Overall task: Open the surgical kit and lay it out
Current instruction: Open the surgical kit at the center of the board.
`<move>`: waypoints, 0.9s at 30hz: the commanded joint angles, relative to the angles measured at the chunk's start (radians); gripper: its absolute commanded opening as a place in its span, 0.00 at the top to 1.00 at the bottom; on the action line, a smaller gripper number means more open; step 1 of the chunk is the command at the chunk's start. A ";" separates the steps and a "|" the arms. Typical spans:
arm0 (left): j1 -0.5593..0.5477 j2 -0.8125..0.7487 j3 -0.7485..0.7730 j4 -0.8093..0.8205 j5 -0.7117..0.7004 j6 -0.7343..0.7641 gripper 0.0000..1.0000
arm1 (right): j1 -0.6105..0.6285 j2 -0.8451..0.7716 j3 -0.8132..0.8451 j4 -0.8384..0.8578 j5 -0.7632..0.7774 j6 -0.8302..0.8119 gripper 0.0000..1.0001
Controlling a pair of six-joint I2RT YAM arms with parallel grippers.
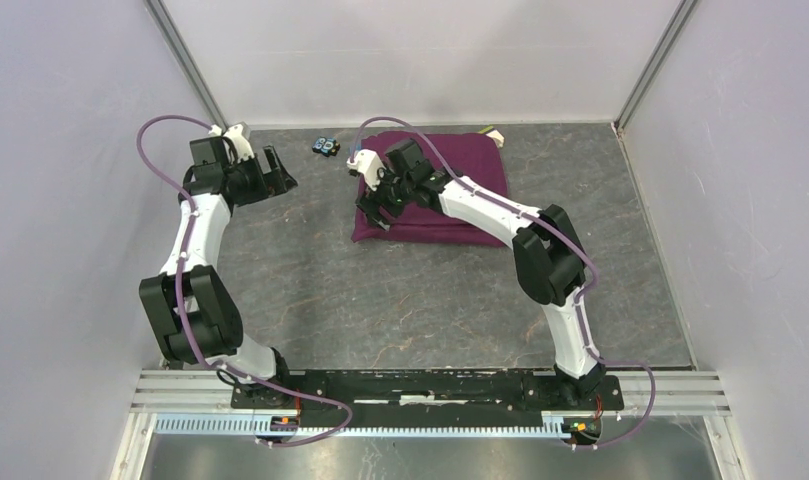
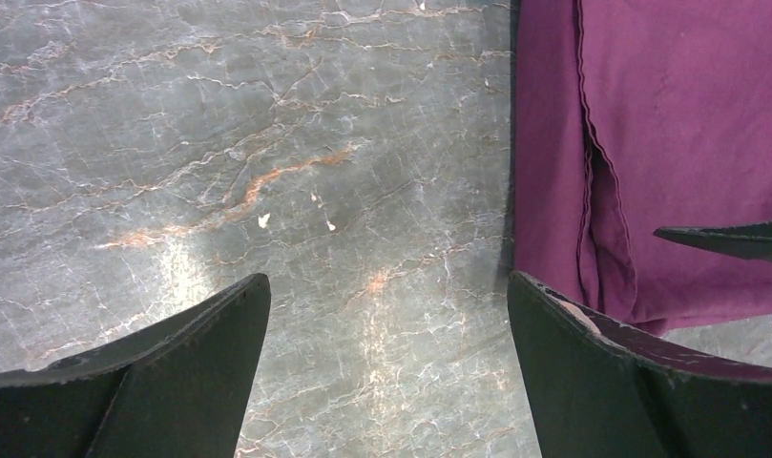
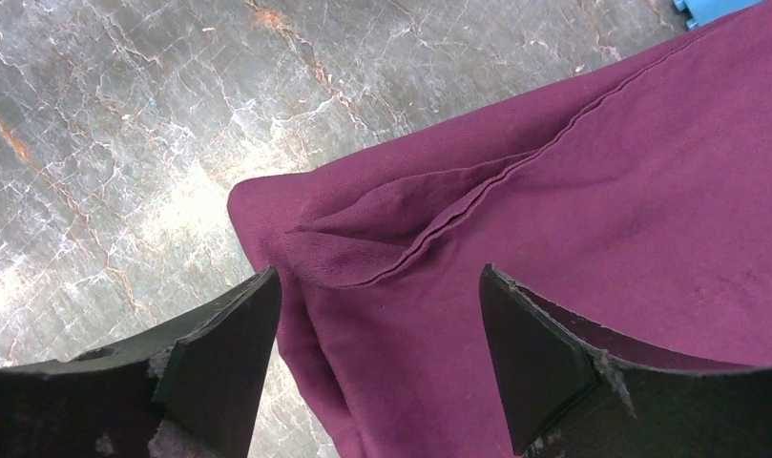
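By my judgement the first step is in hand: unwrapping the large dark purple folded cloth bundle (image 1: 460, 155). It is lying closed on the grey marbled table (image 1: 380, 300), directly beneath and beyond the right pincer (image 1: 372, 213). That pincer is hovering with its jaws spread over the bundle's near left corner, where a hemmed flap (image 3: 401, 229) is showing just ahead of its fingertips. The left pincer (image 1: 278, 172) is hanging spread wide over bare table, with the cloth's edge lying just to its right.

The next move is probably calling for the right pincer to lower and pinch only the top flap, not the layers under it, then draw it outward.

Counting:
- one cloth bundle
- two pincers
- one small blue block (image 1: 326, 146), beyond the right pincer
- one yellow-green and white piece (image 1: 492, 133), at the bundle's far edge

Nothing of the kit's contents is showing.
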 commanded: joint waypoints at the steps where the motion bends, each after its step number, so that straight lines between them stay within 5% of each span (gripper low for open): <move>1: 0.004 -0.018 -0.009 0.023 0.041 0.038 0.00 | 0.000 0.022 0.059 0.014 -0.031 0.036 0.18; 8: 0.005 -0.013 -0.023 0.033 0.046 0.032 0.00 | 0.000 0.063 0.084 0.014 -0.077 0.054 0.29; 27: 0.005 0.010 0.012 0.019 0.056 0.043 0.00 | -0.047 0.012 0.129 0.010 -0.110 0.086 0.88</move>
